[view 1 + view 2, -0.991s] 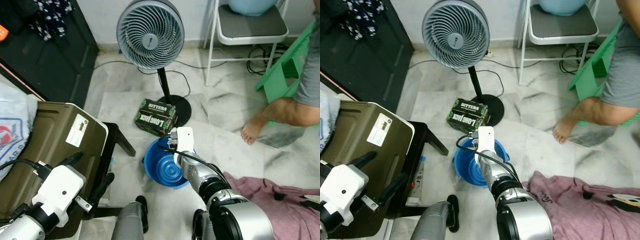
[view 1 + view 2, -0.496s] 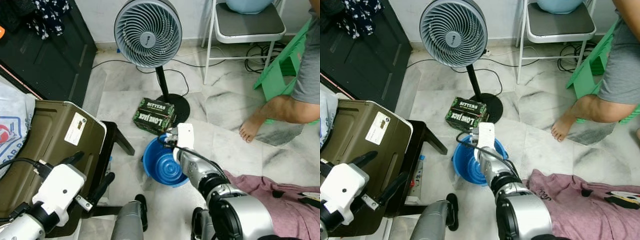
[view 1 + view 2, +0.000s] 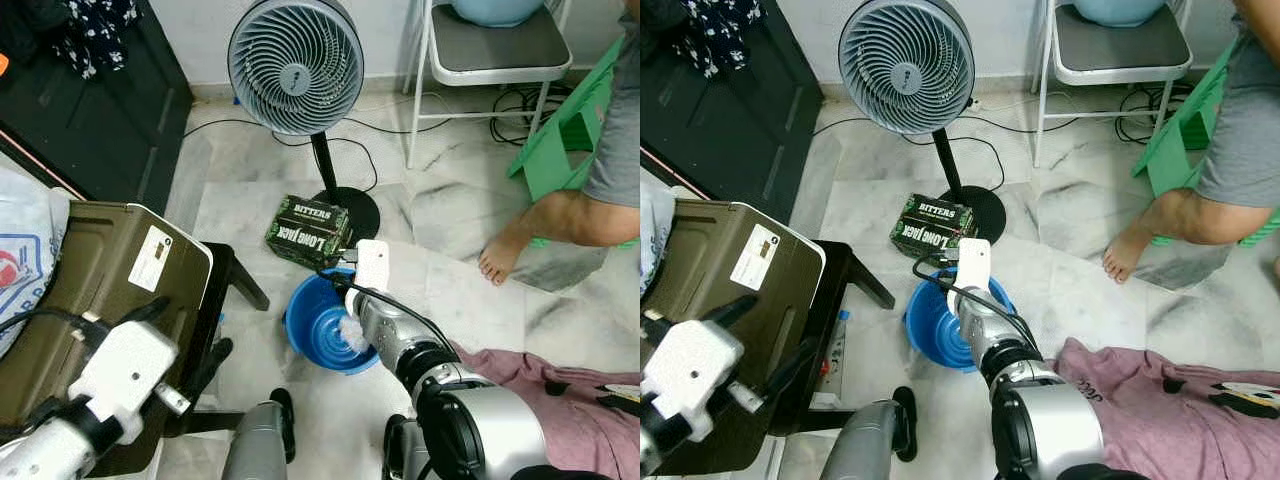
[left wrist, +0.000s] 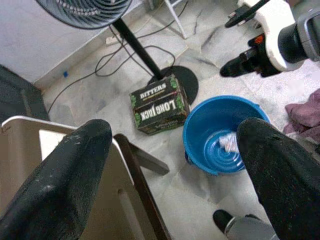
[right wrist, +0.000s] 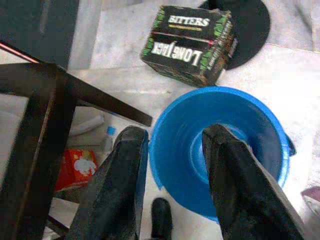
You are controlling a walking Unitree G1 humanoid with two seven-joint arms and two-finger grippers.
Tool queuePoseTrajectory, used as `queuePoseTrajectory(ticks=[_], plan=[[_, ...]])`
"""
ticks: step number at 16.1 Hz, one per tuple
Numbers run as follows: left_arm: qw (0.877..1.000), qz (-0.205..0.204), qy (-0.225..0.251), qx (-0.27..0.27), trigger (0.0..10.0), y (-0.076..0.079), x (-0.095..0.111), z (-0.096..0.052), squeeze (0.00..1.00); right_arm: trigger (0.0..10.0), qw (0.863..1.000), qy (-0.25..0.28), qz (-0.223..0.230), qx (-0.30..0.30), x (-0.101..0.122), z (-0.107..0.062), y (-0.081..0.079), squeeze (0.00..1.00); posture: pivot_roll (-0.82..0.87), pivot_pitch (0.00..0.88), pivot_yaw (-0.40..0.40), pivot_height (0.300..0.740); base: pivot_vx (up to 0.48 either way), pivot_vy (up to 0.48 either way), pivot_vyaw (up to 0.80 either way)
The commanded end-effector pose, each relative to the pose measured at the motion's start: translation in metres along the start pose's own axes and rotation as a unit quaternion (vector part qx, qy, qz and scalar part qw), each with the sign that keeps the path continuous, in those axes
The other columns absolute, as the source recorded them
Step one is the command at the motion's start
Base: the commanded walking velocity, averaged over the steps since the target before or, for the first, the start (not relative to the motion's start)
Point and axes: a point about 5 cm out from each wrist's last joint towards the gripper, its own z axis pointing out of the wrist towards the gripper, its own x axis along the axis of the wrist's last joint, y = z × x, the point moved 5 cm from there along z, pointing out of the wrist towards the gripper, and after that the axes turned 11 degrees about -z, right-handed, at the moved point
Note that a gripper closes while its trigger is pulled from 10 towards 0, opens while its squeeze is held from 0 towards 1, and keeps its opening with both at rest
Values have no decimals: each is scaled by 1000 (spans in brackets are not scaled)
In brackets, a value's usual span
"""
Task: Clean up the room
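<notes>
1. One blue bucket [image 3: 325,330] sat on the marble floor [image 3: 450,220] at about 6 o'clock from the fan [image 3: 296,65], and a small pale crumpled scrap [image 4: 229,142] lay on its bottom. You could read that as litter already binned.
2. Your right gripper [image 5: 172,187] hung over the bucket's mouth with its fingers apart and nothing between them, which suits a drop into the bucket.
3. At 12 o'clock of the bucket, just beside its rim, stood the green-and-black carton [image 3: 309,232], against the fan's base.
4. Your left gripper [image 4: 175,170] was held back at 9 o'clock, over the olive case [image 3: 90,290], fingers spread wide and empty, probably parked out of the way.
5. At 4 o'clock a dusty-pink garment [image 3: 1160,405] lay on the floor, likely your next pick.
6. A person's bare foot [image 3: 500,262] stood at 3 o'clock, well apart.
</notes>
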Motion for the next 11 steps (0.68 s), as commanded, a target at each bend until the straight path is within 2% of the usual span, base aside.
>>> queuePoseTrajectory(ticks=[1, 3, 4, 6, 7, 9, 11], plan=[[1000, -2, -5, 7, 10000, -2, -5, 3, 0, 10000, 999, 17, 4, 30, 11, 1, -18, 1000, 252, 236, 104, 740, 0, 0, 0], [1000, -5, 12, 13, 10000, -5, -3, 14, 0, 10000, 998, 27, -4, 51, 14, -1, -20, 1000, 209, 206, 85, 740, 0, 0, 0], [999, -9, 39, 19, 10000, -6, 2, 34, 0, 10000, 995, 36, -24, 89, 12, -7, -24, 1000, 149, 159, 60, 740, 0, 0, 0], [998, -10, 63, 18, 10000, -4, 10, 46, 0, 10000, 991, 46, -44, 118, 9, -16, -27, 1000, 126, 137, 50, 740, 0, 0, 0], [996, -19, 88, 26, 10000, -7, 15, 64, 0, 10000, 985, 61, -73, 141, 10, -31, -26, 1000, 77, 80, 29, 740, 0, 0, 0], [993, -30, 107, 30, 10000, -10, 19, 80, 0, 10000, 979, 81, -106, 157, 19, -45, -23, 1000, 28, 15, 13, 740, 0, 0, 0], [990, -36, 131, 42, 10000, -13, 24, 92, 0, 10000, 974, 120, -117, 153, 37, -67, -13, 1000, 9, 0, 1, 740, 0, 0, 0]])
